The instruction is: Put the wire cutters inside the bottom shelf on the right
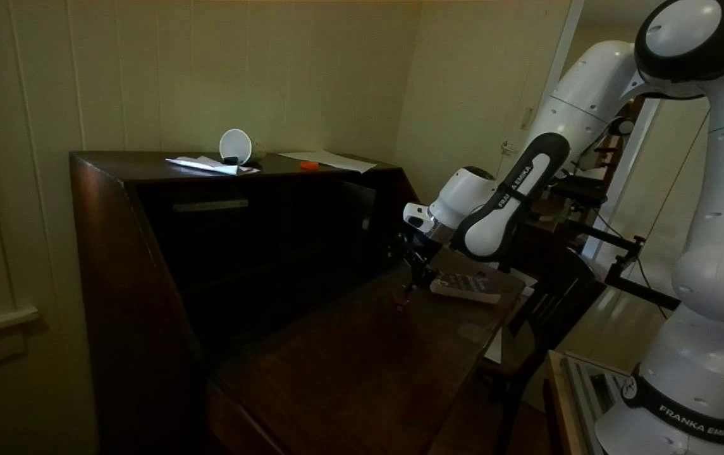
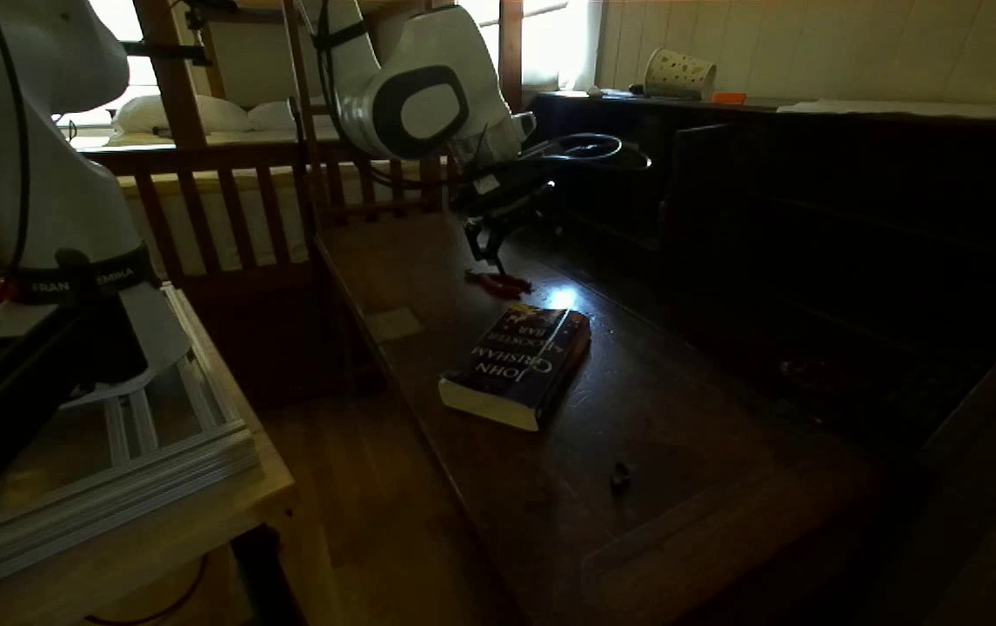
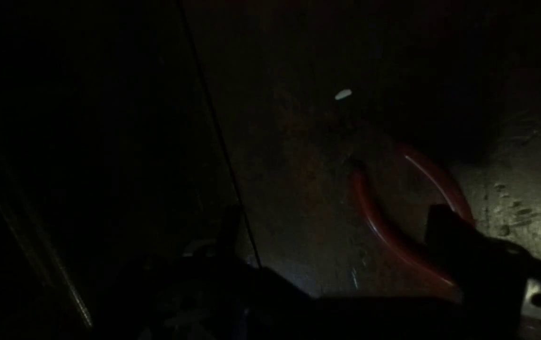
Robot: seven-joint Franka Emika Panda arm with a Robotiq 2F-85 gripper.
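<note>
The wire cutters have red handles. They lie on the dark desk top [image 2: 680, 409] in an exterior view [image 2: 502, 285], and show faintly below the gripper in an exterior view [image 1: 402, 303]. In the wrist view two red handles [image 3: 393, 241] spread at the lower right; their jaw end is hidden behind a finger. My gripper [image 2: 487, 252] is open and low over the cutters, with nothing held. In the wrist view the gripper [image 3: 336, 217] has its right finger overlapping the handles; touching cannot be told. The dark shelf unit [image 1: 260, 246] has compartments lost in shadow.
A thick book [image 2: 515, 365] lies on the desk beside the cutters. A small dark object [image 2: 620, 476] and a pale patch [image 2: 393, 324] are also on the desk. A small door [image 1: 355, 202] stands in the shelf unit. A cup [image 1: 235, 145] and papers [image 1: 330, 160] are on top.
</note>
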